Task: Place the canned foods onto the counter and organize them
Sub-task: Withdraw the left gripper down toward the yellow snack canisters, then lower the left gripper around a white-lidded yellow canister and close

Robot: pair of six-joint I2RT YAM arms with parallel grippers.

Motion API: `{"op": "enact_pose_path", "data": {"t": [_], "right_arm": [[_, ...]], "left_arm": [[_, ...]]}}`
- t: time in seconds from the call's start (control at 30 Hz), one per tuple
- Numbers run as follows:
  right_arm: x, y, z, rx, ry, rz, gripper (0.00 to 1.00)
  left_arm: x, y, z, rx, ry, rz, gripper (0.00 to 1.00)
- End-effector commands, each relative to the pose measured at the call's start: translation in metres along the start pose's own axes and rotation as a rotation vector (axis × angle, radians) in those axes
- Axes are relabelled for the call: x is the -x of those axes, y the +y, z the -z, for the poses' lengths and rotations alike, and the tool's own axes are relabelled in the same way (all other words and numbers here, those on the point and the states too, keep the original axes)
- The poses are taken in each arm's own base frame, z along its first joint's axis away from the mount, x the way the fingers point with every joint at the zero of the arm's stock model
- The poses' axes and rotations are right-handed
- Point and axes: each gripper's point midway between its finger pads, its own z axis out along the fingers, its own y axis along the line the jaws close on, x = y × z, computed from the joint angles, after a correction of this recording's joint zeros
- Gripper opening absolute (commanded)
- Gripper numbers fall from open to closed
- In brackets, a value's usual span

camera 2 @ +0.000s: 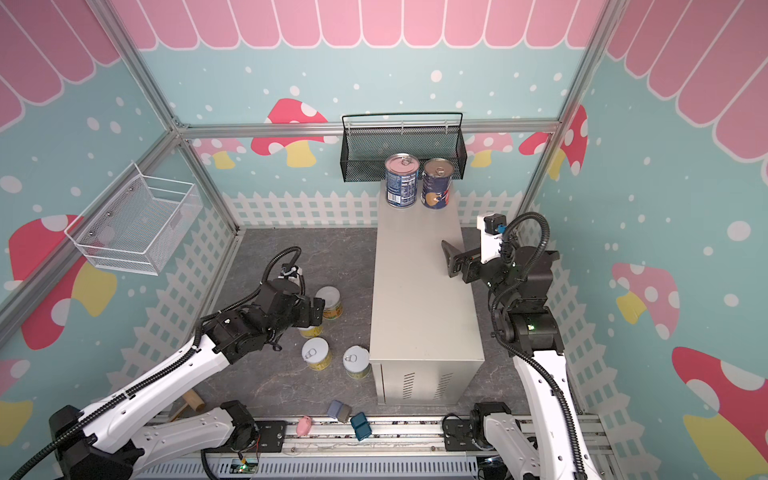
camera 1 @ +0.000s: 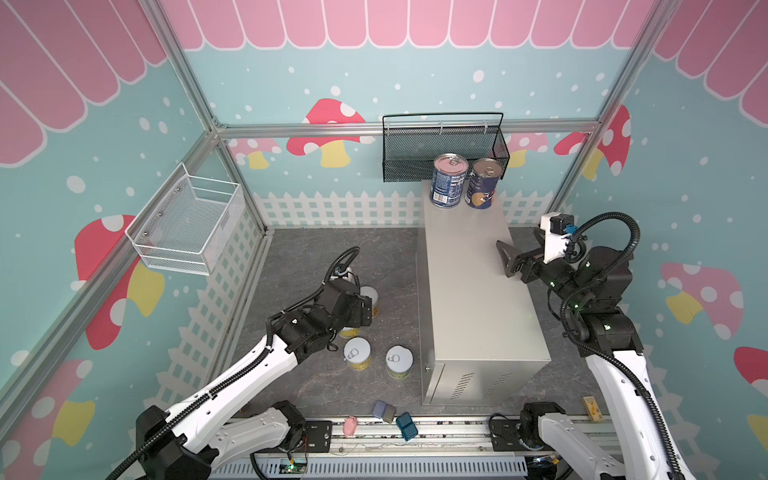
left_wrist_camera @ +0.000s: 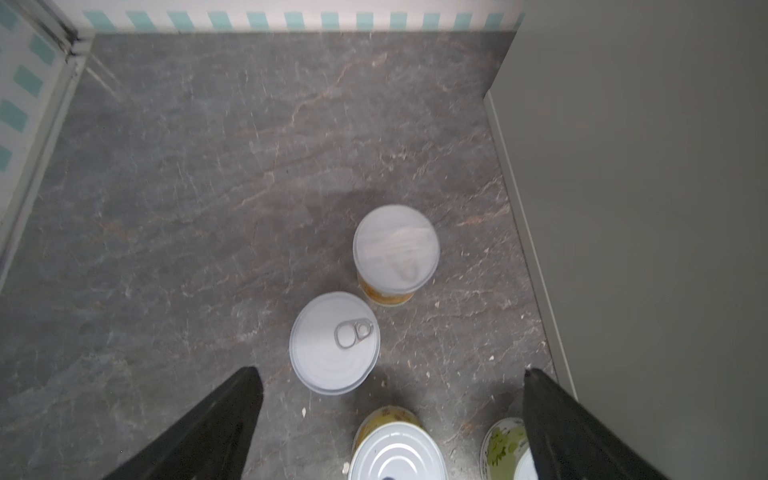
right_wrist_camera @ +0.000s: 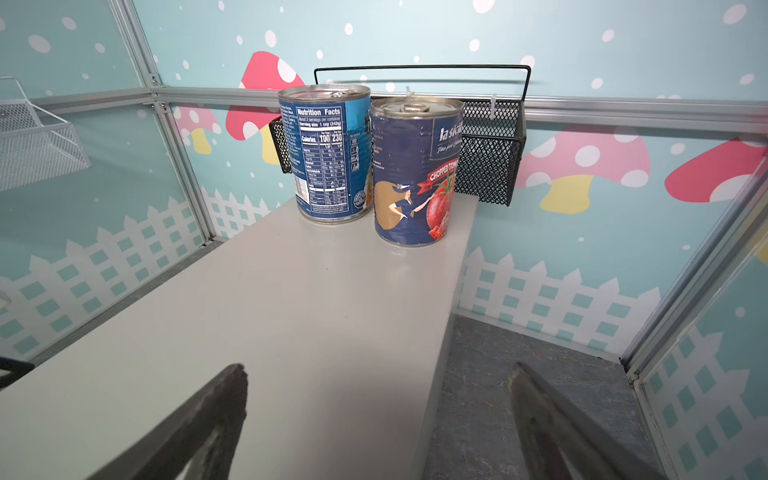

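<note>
Blue-labelled cans stand upright at the far end of the counter, leaving room in front. Four yellow cans wait on the floor beside the counter; the left gripper hangs released above them, likely choosing one. The right gripper, also spread and empty, hovers over the counter.

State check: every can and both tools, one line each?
Nutrition-label can, upright on counter, far end.
Tomato can, upright on counter, beside it.
Four yellow cans, upright on floor beside counter.
Left tool, open, empty, above yellow cans.
Right tool, open, empty, over counter.
</note>
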Motion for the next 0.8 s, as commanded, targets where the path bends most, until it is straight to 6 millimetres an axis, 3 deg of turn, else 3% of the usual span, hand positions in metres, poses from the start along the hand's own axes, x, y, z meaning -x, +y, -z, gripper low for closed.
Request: {"op": "enact_pose_path", "data": {"t": [0.0,0.37,0.77], "right_arm": [[0.018,0.008,0.004,0.039,-0.065,0.029,1.00],[0.019,0.012,0.013,0.042,-0.079,0.040,1.00],[0.015,0.012,0.012,0.041,-0.065,0.050,0.99]], "left_arm": [[-0.018,-0.005,-0.012,-0.014,0.080,0.063,0.99],[-0.009,-0.022,-0.083,0.049,0.241,0.041,0.99],[-0.005,-0.009,-0.133,0.115,0.327,0.085,0.98]]}}
